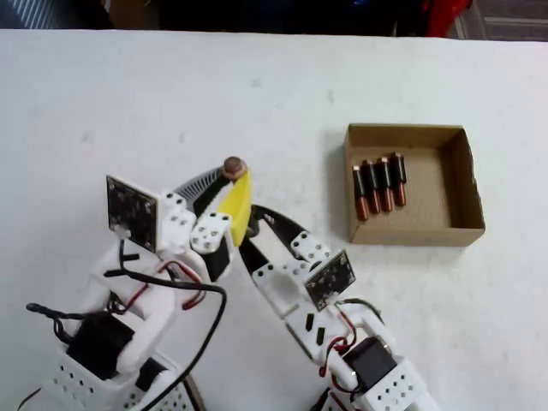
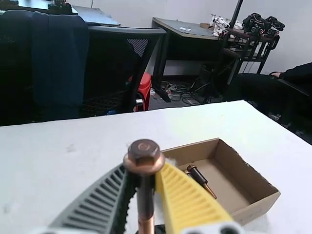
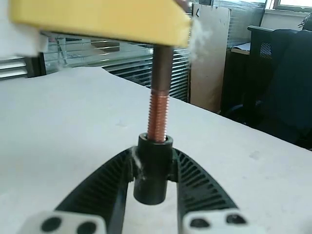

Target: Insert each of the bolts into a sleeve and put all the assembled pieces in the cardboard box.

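Near the cardboard box (image 1: 456,184), seats a bolt (image 2: 142,158) clamped in the left gripper (image 2: 144,171) into a sleeve (image 3: 152,170) pinched by the right gripper (image 3: 152,158); inside, holds four assembled pieces (image 1: 379,184).

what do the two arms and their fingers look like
Both are white printed plastic with black motors, red and black cables and a dark square camera board at the wrist. The left arm has ribbed fingers, one grey and one yellow; the right arm has two black ribbed fingers.
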Available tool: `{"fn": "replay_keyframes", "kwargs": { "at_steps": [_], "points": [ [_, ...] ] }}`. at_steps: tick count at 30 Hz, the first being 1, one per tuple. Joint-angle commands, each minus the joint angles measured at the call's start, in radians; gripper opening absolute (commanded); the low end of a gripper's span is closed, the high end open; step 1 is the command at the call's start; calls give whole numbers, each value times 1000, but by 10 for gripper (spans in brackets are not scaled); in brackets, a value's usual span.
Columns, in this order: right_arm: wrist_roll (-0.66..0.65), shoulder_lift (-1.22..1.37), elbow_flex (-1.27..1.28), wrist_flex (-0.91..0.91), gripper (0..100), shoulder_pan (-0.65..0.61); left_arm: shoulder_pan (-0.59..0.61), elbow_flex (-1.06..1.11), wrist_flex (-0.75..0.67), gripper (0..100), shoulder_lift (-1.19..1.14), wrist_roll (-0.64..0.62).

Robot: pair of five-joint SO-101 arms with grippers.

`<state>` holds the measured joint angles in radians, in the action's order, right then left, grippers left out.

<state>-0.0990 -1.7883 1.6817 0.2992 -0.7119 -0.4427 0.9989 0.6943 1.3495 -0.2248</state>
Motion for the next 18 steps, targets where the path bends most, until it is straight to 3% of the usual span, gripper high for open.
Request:
{"fn": "replay_keyframes", "kwargs": {
  "at_steps": [1, 8, 18],
  "points": [
    [-17, -8, 9, -22, 17, -4, 2, 11, 15, 23, 18, -9],
    [-18, -10, 9, -22, 17, -2, -28, 66, 37, 23, 18, -9],
    [-20, -8, 9, -22, 17, -2, -24, 68, 196, 23, 18, -3]
  ]
}}
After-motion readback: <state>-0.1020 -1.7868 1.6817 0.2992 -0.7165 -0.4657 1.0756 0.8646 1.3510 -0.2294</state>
